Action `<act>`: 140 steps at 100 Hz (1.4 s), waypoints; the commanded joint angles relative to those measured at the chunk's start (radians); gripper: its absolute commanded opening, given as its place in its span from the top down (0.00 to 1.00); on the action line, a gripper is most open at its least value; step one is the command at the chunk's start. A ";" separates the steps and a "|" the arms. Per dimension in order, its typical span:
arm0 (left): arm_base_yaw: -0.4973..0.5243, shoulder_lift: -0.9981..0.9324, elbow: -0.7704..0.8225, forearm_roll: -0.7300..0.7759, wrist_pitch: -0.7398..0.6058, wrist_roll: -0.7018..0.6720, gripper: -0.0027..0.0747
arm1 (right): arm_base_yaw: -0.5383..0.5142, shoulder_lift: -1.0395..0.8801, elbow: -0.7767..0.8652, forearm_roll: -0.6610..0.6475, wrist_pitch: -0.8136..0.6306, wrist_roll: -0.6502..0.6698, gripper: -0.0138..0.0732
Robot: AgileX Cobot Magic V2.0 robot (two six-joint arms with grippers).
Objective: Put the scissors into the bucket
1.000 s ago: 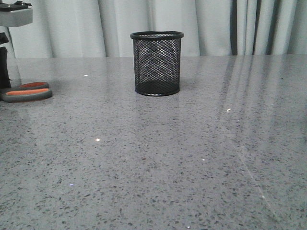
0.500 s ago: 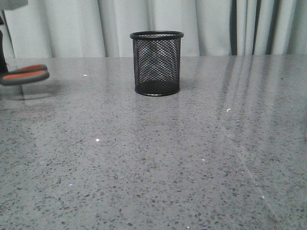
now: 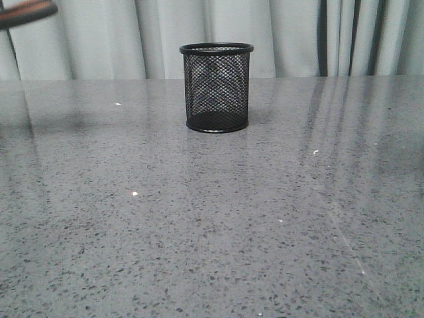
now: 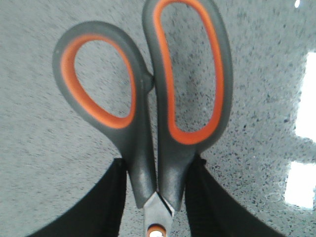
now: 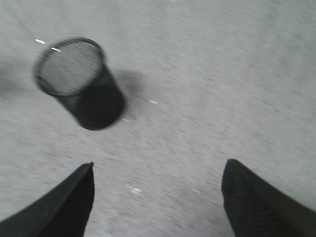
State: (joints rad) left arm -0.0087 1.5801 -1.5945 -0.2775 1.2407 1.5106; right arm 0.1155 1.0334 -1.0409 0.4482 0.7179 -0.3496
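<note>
The scissors [image 4: 148,143] have grey handle loops lined in orange. My left gripper [image 4: 157,170] is shut on them just below the loops, near the pivot, and holds them above the table. In the front view only the tip of a handle loop [image 3: 30,10] shows at the top left corner. The bucket [image 3: 216,87], a black wire-mesh cup, stands upright on the table's far middle, well right of the scissors. It also shows in the right wrist view [image 5: 84,86], and looks empty. My right gripper [image 5: 157,170] is open and empty above the table, apart from the bucket.
The grey speckled table [image 3: 212,218] fills the front view. Pale curtains [image 3: 99,33] hang behind its far edge.
The scissors have risen from the table at the far left, up to the top left corner of the front view. The bucket has not moved.
</note>
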 commanded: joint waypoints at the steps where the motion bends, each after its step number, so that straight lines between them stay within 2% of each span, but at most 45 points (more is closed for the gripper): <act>1: -0.019 -0.084 -0.033 -0.050 0.034 -0.019 0.79 | 0.000 -0.010 -0.033 0.194 -0.080 -0.122 0.28; 18: -0.089 -0.147 -0.035 -0.050 0.029 -0.028 0.79 | 0.000 -0.003 -0.040 0.517 -0.070 -0.311 0.28; 30: -0.153 -0.172 -0.045 -0.050 0.019 -0.043 0.79 | 0.000 0.030 -0.075 0.669 -0.007 -0.386 0.28; 39: -0.200 -0.179 -0.075 -0.048 0.021 -0.063 0.79 | 0.002 0.071 -0.126 0.734 0.065 -0.406 0.28; 53: -0.258 -0.181 -0.130 -0.039 0.019 -0.086 0.79 | 0.063 0.142 -0.219 0.744 0.119 -0.408 0.28; 68: -0.289 -0.181 -0.175 -0.039 0.021 -0.088 0.79 | 0.153 0.214 -0.301 0.744 0.114 -0.408 0.28; 98: -0.359 -0.181 -0.205 -0.037 0.009 -0.108 0.79 | 0.258 0.343 -0.428 0.759 0.123 -0.406 0.28; 140: -0.420 -0.181 -0.205 -0.021 -0.017 -0.110 0.79 | 0.287 0.429 -0.489 0.766 0.120 -0.390 0.28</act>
State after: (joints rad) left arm -0.4169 1.4359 -1.7688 -0.2758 1.2661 1.4159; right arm 0.4008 1.4893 -1.4929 1.1519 0.8568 -0.7377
